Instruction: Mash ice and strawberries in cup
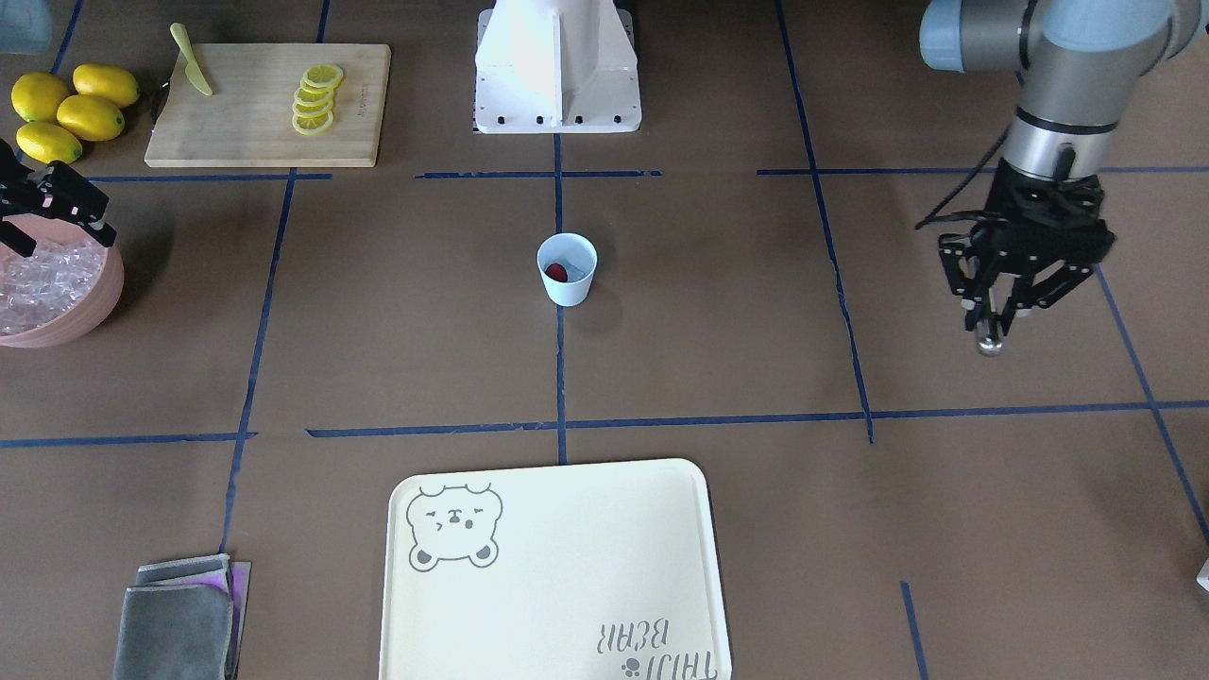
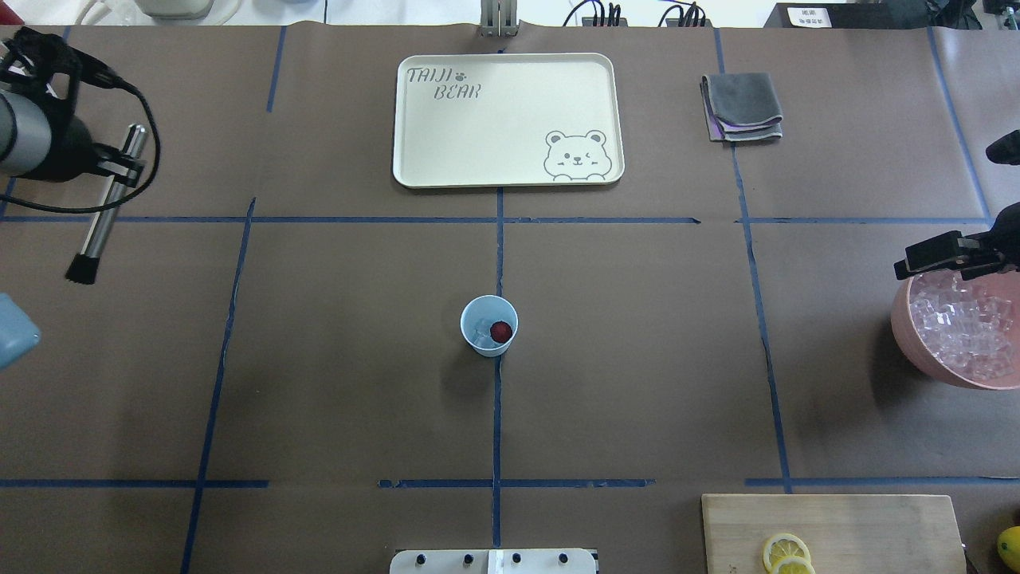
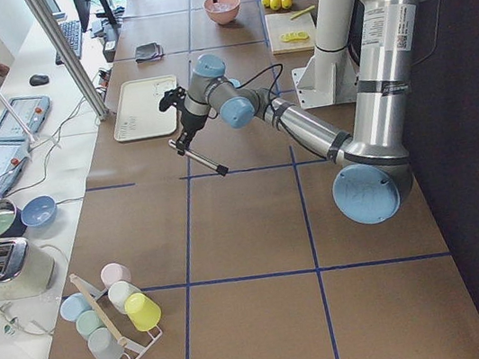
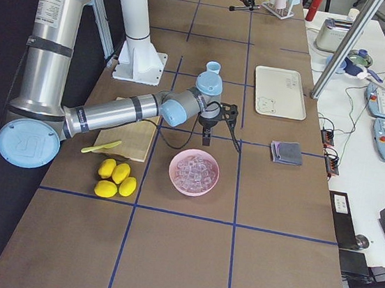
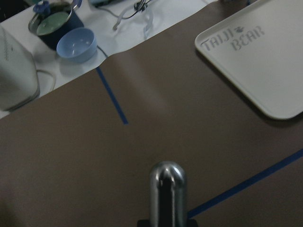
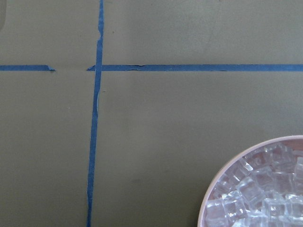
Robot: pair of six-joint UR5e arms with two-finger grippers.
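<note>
The pale blue cup (image 1: 568, 286) (image 2: 486, 344) stands at the table's centre on a blue tape line. A dark red strawberry (image 1: 556, 272) (image 2: 500, 331) lies inside it, and something pale shows beside the berry. More ice (image 1: 45, 279) (image 2: 960, 328) (image 6: 258, 194) fills a pink bowl (image 2: 908, 343) on my right side. My right gripper (image 1: 61, 236) (image 2: 960, 257) hovers over that bowl's rim, fingers apart, nothing seen between them. Far off on my left, my left gripper (image 1: 990, 326) (image 2: 119, 165) is shut on a metal muddler (image 2: 103, 219) (image 5: 167, 194), held above the table.
A cutting board (image 1: 246, 123) with lemon slices (image 1: 316, 99) and a yellow-green knife (image 1: 192, 61) lies near whole lemons (image 1: 71, 109). A cream bear tray (image 1: 567, 586) and folded grey cloths (image 1: 179, 619) sit on the far side. A rack of cups (image 3: 110, 314) stands at my far left.
</note>
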